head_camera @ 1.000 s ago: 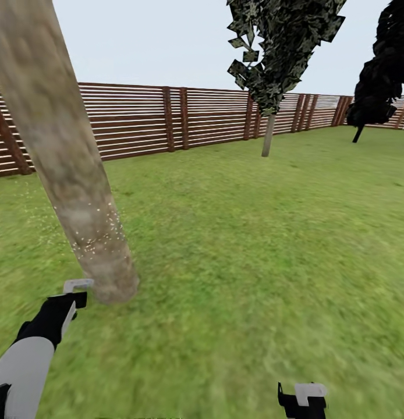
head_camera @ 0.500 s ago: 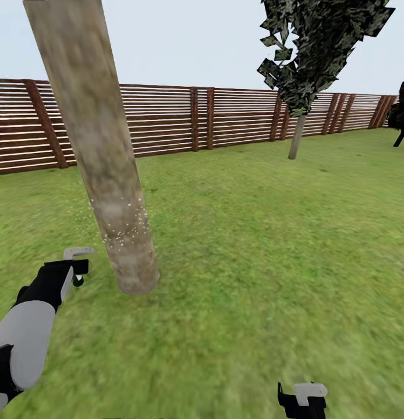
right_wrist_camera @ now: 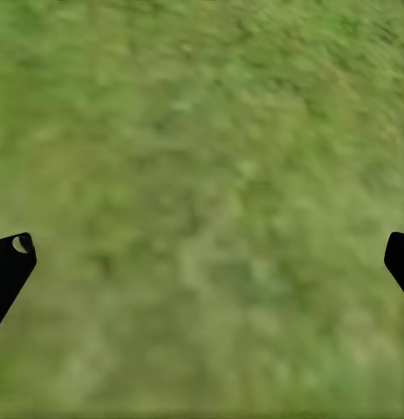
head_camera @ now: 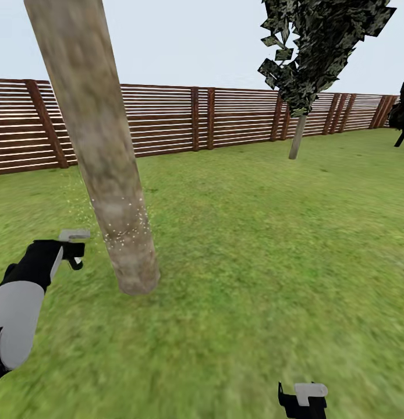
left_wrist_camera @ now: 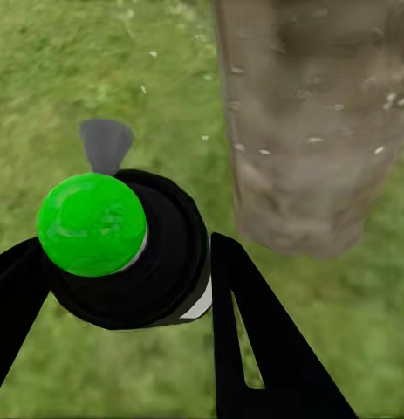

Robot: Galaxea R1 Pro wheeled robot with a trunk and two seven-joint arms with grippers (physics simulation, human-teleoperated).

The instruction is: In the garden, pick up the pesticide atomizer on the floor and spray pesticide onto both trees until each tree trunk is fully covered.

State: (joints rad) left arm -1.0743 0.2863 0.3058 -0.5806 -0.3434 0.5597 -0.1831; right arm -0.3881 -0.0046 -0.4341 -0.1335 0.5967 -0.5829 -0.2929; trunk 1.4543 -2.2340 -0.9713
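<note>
Your left end effector (head_camera: 74,249), clamped on the atomizer (left_wrist_camera: 123,249), has risen beside the trunk (head_camera: 109,174), so spray can cover higher bark.

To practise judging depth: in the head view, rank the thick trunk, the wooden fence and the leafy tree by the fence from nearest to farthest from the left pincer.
1. Thick trunk, just beside the left pincer.
2. Wooden fence, behind the trunk.
3. Leafy tree, far right by the fence.
</note>
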